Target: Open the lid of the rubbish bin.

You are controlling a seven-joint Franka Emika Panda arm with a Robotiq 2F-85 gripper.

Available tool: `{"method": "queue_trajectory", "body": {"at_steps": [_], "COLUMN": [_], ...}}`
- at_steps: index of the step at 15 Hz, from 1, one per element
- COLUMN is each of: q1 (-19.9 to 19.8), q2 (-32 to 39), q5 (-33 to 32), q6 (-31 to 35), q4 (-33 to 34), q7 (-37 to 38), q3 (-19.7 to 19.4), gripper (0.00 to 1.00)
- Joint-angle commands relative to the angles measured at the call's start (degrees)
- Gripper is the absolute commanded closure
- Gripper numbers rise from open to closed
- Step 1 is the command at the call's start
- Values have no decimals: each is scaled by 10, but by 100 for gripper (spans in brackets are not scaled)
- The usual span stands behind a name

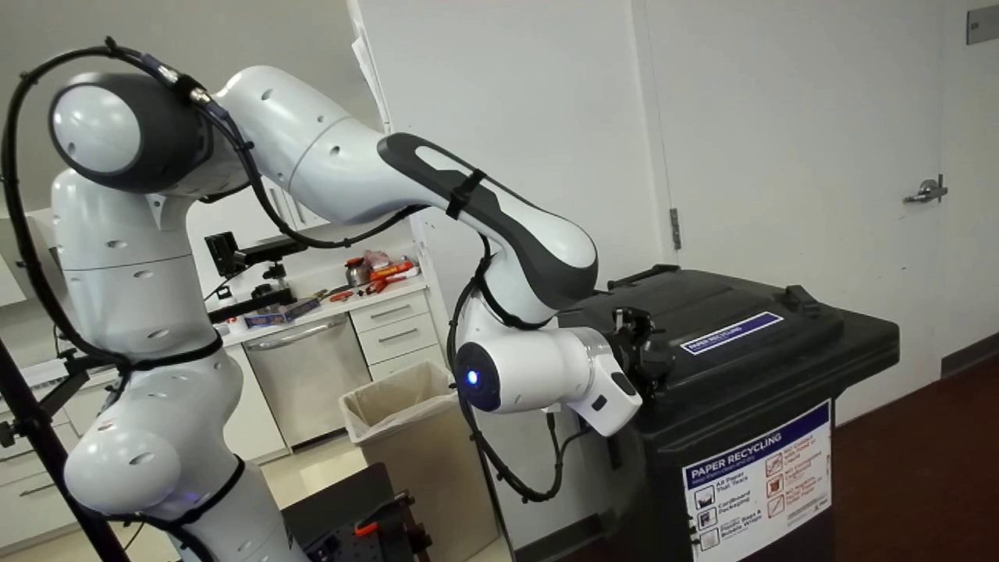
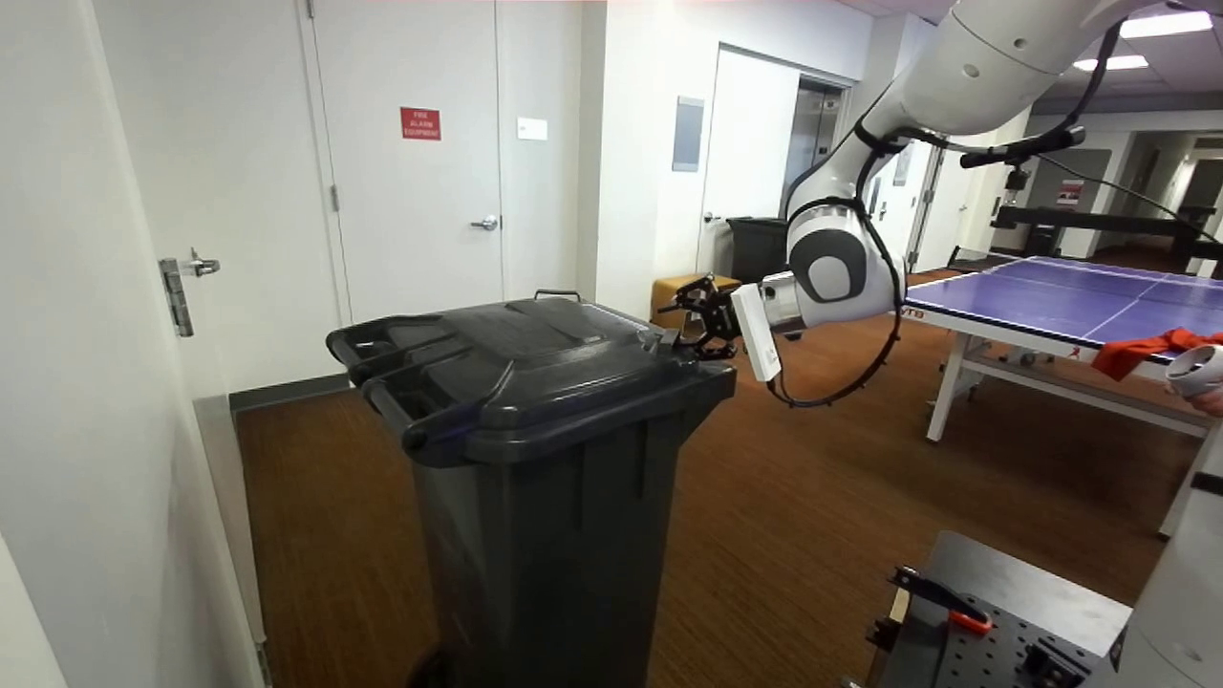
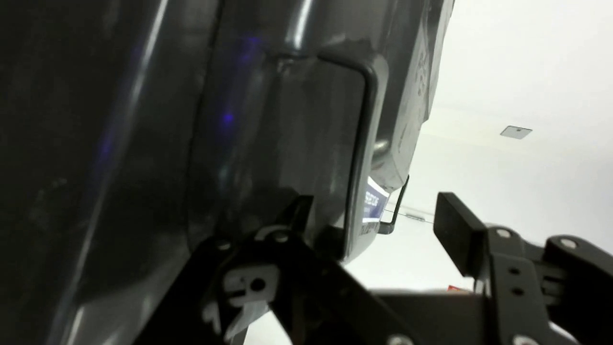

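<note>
1. Lid (image 1: 726,297) is down on the big black rubbish bin (image 2: 564,535) in both exterior views; bin's upright on the brown floor (image 2: 793,459), w/in reach of the arm (image 1: 499,242).
2. Hand (image 3: 377,220) is spread wide: in the wrist view its 2 fingers (image 3: 457,230) stand well apart w/ nothing held, AFAICT. One's v. near the lid/bin edge; touching or not, can't tell.
3. Why there: it's abt level w/ the lid, on the side opp. the grab bars (image 2: 390,413) (prob. the hinge), so I'd guess a lift there gets best leverage. Wide fingers prob. mean 1 goes under the lip. Task not yet done.
4. Count: 1 lid, 1 blue-white label (image 1: 731,333) on it, 1 recycling sticker (image 1: 757,488) on the bin's wall, prob. to say paper only.
5. Bins, 3 total: this one, plus 1 beige bin (image 1: 429,468) and, way back, 1 dark bin (image 2: 760,248), each in an exterior view. Beige one's open-topped, so not our target IMO.
</note>
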Motion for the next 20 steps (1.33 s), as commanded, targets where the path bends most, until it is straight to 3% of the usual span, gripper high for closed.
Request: {"method": "queue_trajectory", "body": {"at_steps": [1, 5, 7, 12, 14, 17, 19, 20], "q1": [7, 11, 12, 8, 7, 5, 5, 6], "q2": [-10, -23, -20, -14, -16, -17, -14, -13], "q5": [-48, -82, -83, -52, -28, 9, 28, 37], "q6": [-27, -46, -43, -41, -45, -49, -50, -50], "q4": [-6, -10, -6, 1, -3, -15, -18, -17], "q7": [73, 114, 116, 79, 52, 7, -12, -18], "q3": [15, 25, 26, 21, 19, 15, 14, 14], "gripper": [34, 37, 44, 51, 61, 87, 98, 98]}}
